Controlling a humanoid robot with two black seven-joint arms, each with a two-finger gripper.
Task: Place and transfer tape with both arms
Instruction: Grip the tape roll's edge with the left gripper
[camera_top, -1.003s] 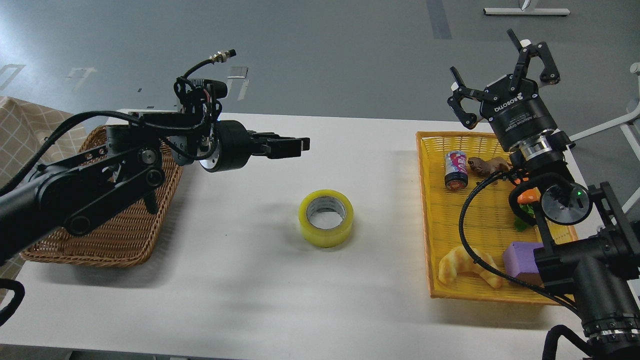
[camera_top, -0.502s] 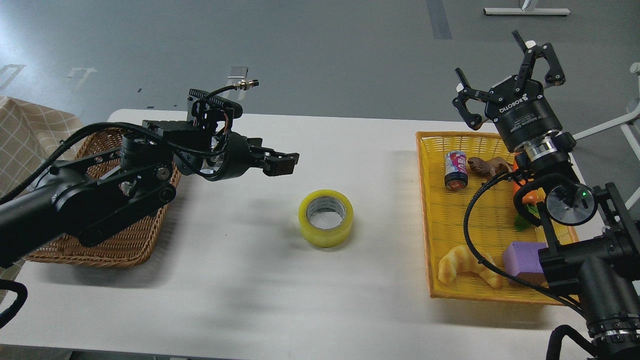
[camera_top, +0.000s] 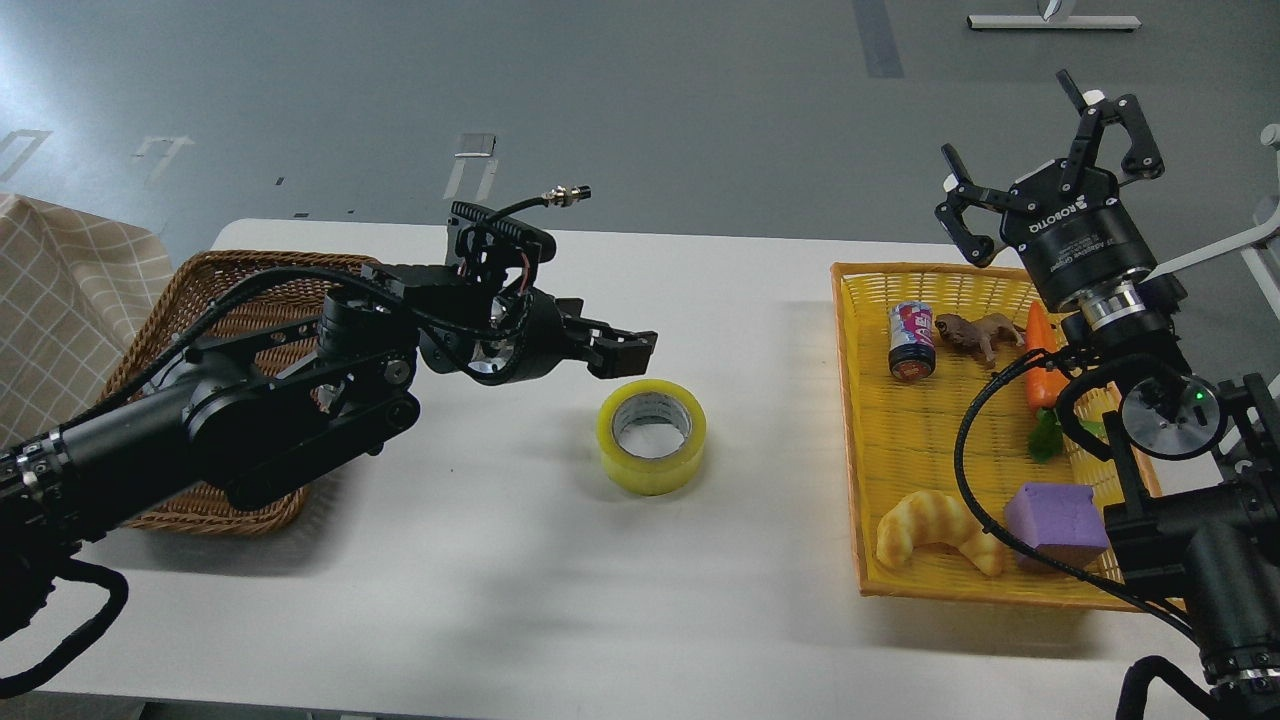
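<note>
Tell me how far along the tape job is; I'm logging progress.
Early. The tape roll lies flat on the white table, between the wicker basket and yellow tray. In hand: the left gripper hovers beside it, ungrasped. Left: pickup, handover; the right gripper is open, raised.

A robotics lab or test room is shown. A plain white surface (camera_top: 500, 560) is set on a bare grey floor (camera_top: 640, 100) marked with pale tape patches and a dark stripe, and the foot of a white stand (camera_top: 1053, 22) is seen at the far edge. Two black robot arms wrapped in loose cables are stretched over the surface; the right claw (camera_top: 1050, 130) is labelled ROBOTIQ. Unrelated practice props are laid out: a wicker basket (camera_top: 250, 290), and a yellow tray (camera_top: 950, 450) holding a toy croissant (camera_top: 935, 525), a purple block (camera_top: 1058, 520), a carrot (camera_top: 1040, 345) and a small can (camera_top: 911, 340).
</note>
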